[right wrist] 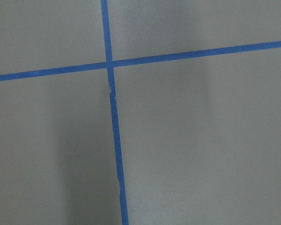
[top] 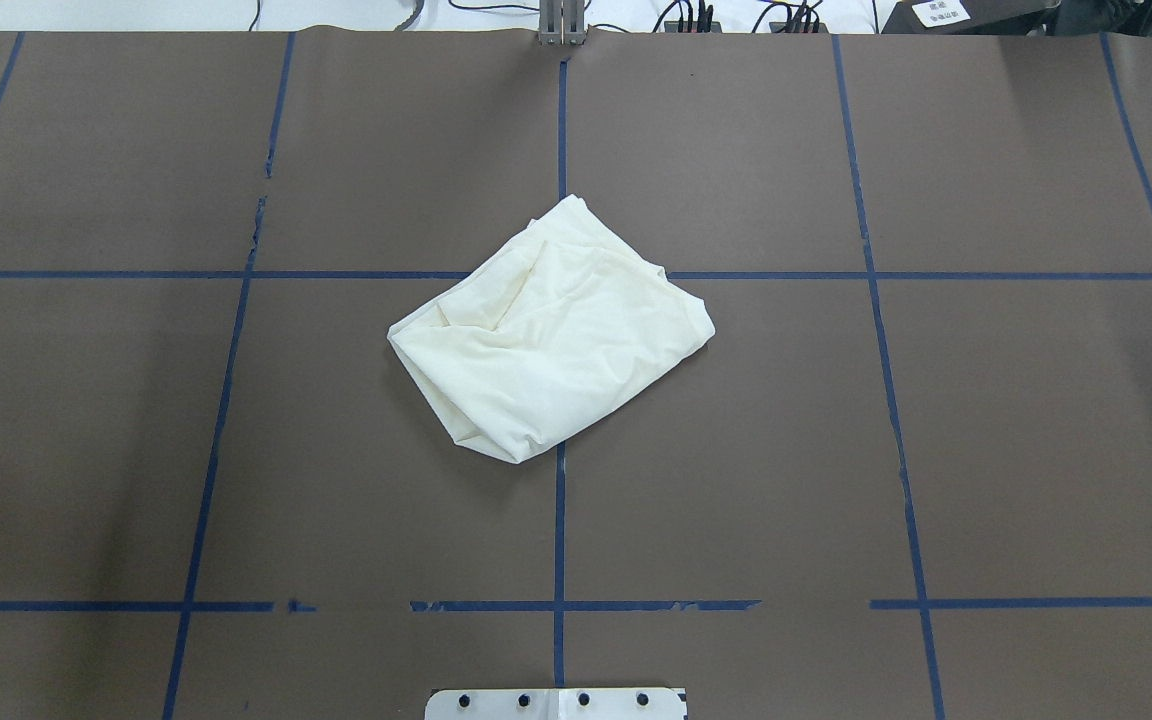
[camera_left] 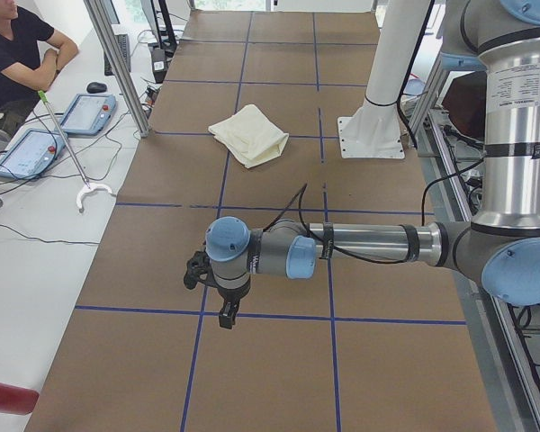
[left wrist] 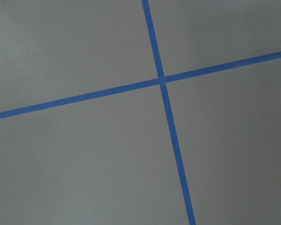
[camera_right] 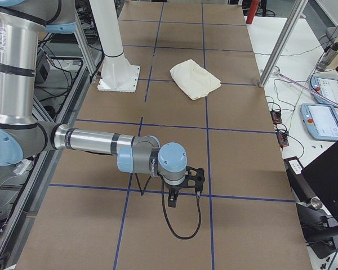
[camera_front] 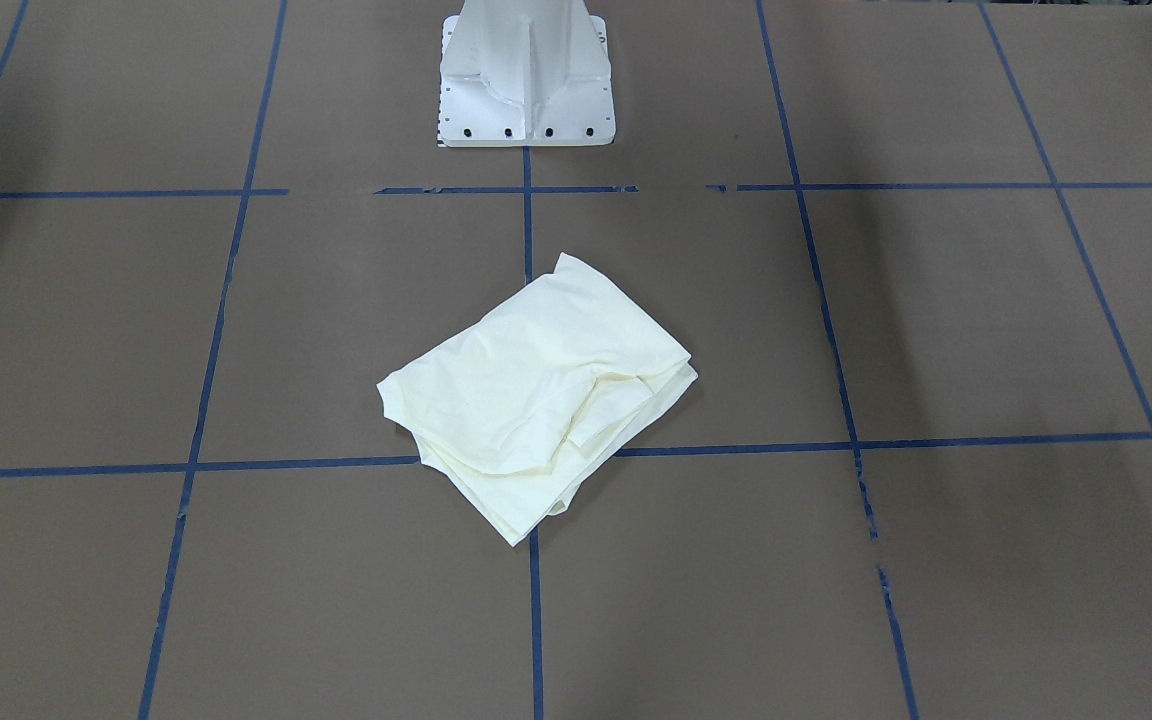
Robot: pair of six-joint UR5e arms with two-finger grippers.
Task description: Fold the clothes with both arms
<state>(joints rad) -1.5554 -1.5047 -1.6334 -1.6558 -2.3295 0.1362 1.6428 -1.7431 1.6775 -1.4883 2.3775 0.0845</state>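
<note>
The cream shirt [camera_front: 536, 400] lies folded into a compact, tilted bundle at the middle of the brown table, plain side up, with no print showing. It also shows in the overhead view [top: 546, 350] and both side views [camera_left: 249, 135] [camera_right: 195, 79]. Both arms are away from it and touch nothing. The left gripper [camera_left: 225, 315] hangs over the table far to the robot's left. The right gripper [camera_right: 173, 199] hangs far to the robot's right. Both grippers are open. Both wrist views show only bare table and blue tape.
The brown table [top: 236, 450] carries a blue tape grid [top: 560, 520]. The white pedestal base [camera_front: 526, 75] stands at the robot's side of the table. A person [camera_left: 13, 45], tablets [camera_left: 85, 112] and a white hook tool [camera_left: 94, 193] are on the bench beyond the table's edge.
</note>
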